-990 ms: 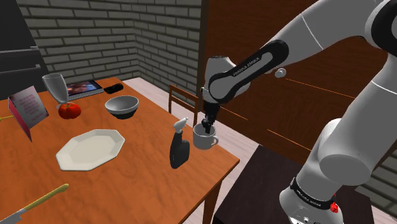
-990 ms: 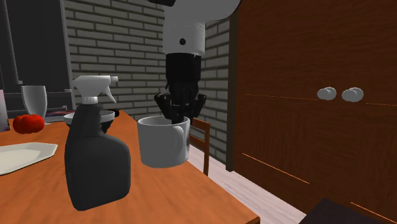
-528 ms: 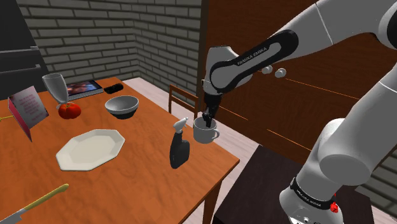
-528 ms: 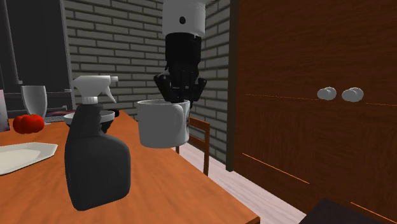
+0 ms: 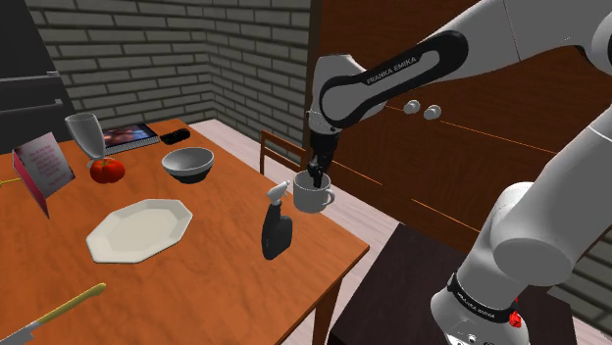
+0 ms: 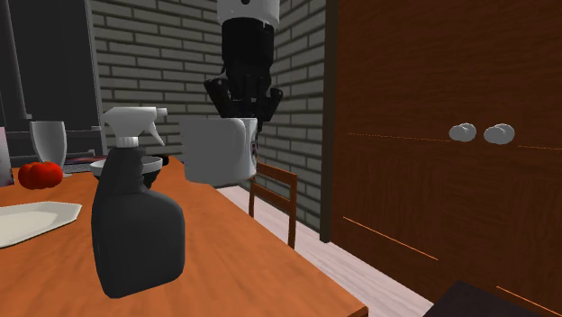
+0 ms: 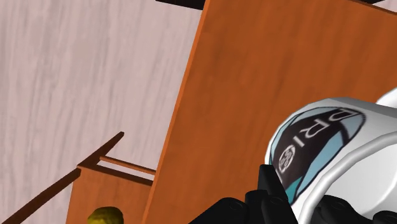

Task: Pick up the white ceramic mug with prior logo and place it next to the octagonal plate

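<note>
We pinch the mug (image 5: 310, 199) by its rim so it hangs beneath our gripper (image 5: 316, 178), clear of the table (image 5: 211, 270) for carrying.

In the wrist view the mug (image 7: 343, 159) ran off the edge, and the fingers (image 7: 270, 189) covered part of its logo (image 7: 312, 143), leaving only some letters legible. In the second exterior view the plate (image 6: 31, 221) was cut by the left edge, the bowl (image 6: 97, 166) mostly hidden behind the spray bottle (image 6: 135, 234), the arm (image 6: 248, 7) cropped at the top
</note>
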### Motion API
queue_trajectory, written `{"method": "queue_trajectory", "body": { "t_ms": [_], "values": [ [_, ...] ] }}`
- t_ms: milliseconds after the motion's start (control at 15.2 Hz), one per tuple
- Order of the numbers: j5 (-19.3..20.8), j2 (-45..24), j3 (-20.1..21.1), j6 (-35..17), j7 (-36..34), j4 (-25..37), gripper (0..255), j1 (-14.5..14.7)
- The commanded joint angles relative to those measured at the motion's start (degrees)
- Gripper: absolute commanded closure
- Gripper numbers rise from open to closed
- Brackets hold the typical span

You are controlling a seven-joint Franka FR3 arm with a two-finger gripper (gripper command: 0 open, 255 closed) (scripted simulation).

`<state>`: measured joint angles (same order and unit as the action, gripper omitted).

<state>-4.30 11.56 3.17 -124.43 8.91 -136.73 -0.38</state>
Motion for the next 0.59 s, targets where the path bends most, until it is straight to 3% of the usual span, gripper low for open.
{"method": "queue_trajectory", "body": {
  "t_ms": [0, 528],
  "values": [
    [-0.1, -2.4, 1.2, 0.2, -2.1, 2.7, 255, 0.9],
    [1.3, -14.7, 5.9, 1.8, -11.6, 17.1, 255, 4.7]
  ]
}}
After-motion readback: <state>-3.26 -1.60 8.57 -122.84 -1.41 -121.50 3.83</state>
